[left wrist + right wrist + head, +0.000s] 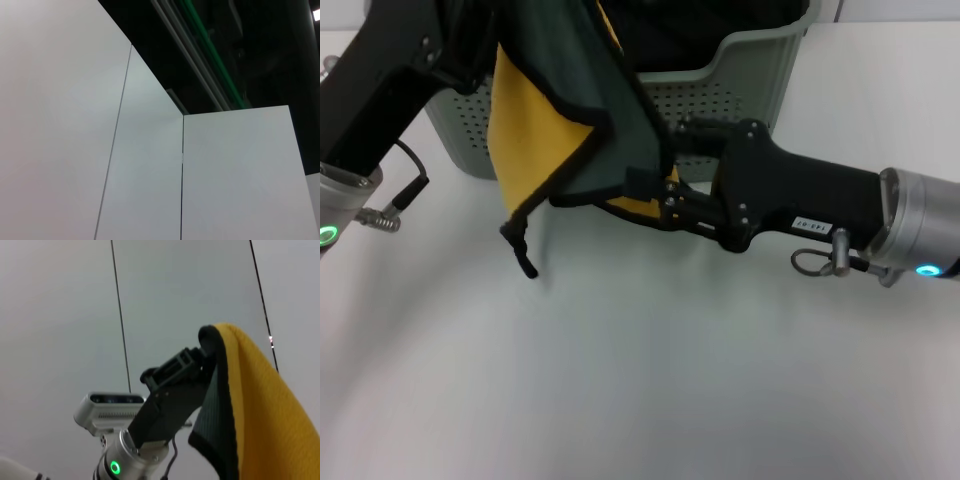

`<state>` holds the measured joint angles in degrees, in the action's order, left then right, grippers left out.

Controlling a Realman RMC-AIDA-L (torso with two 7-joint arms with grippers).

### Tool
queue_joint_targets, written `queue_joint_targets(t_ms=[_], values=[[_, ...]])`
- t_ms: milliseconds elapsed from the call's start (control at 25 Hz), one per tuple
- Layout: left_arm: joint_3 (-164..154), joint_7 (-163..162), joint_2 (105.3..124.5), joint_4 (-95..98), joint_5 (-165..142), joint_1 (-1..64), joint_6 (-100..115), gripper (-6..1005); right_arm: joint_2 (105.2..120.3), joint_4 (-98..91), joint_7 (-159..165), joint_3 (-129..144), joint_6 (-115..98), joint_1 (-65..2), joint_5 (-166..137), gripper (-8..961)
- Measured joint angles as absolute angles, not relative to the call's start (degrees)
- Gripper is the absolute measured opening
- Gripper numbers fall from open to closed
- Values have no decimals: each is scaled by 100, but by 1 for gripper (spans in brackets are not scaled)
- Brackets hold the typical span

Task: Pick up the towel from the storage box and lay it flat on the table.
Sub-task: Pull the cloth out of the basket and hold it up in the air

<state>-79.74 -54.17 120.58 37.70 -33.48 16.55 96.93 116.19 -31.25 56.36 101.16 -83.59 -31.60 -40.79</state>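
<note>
the right gripper [655,195] reached in from the right in the head view and was closing on the lower edge of the towel [585,110], its jaws not yet pinching the black stitched hem. the left gripper [480,40] came in from the upper left and appeared clamped on the towel's upper part, though its fingertips were mostly hidden by cloth. held that way at one point, the towel hung in the air in front of the storage box [740,85], dark green face toward the camera and the yellow reverse folded out on the left; one corner dangled just above the table [640,380]. the coming two-handed hold looked like a way to spread the cloth before lowering it, so the lifting seemed done and the laying flat not yet. the box stood at the far edge of the table, behind both arms. a small white plate with dark characters sat on the right arm's black housing, too small to read; no label was visible on the box.

the left wrist view showed only white panels meeting at seams and a dark ceiling area with a green line running through it; no gripper, towel or writing appeared there.

in the right wrist view the left gripper [197,360] showed farther off, closed on the top of the towel [260,405], which draped down with its yellow side out and a dark green strip edged in black. a green ring light glowed on that arm's silver wrist. no readable text.
</note>
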Motion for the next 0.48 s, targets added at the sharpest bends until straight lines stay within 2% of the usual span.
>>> queue_joint_targets(t_ms=[320,480], values=[[-7996,-5415,12058,3762,-3258,1658,9693,15,11619,-3145,5640,10283,-8282,-3030,-4070,329],[-7998,-5420,12058,3762,-3258,1646,9693,15,11619,-3185,5603,10243,-8332,-2915,-4063,253]])
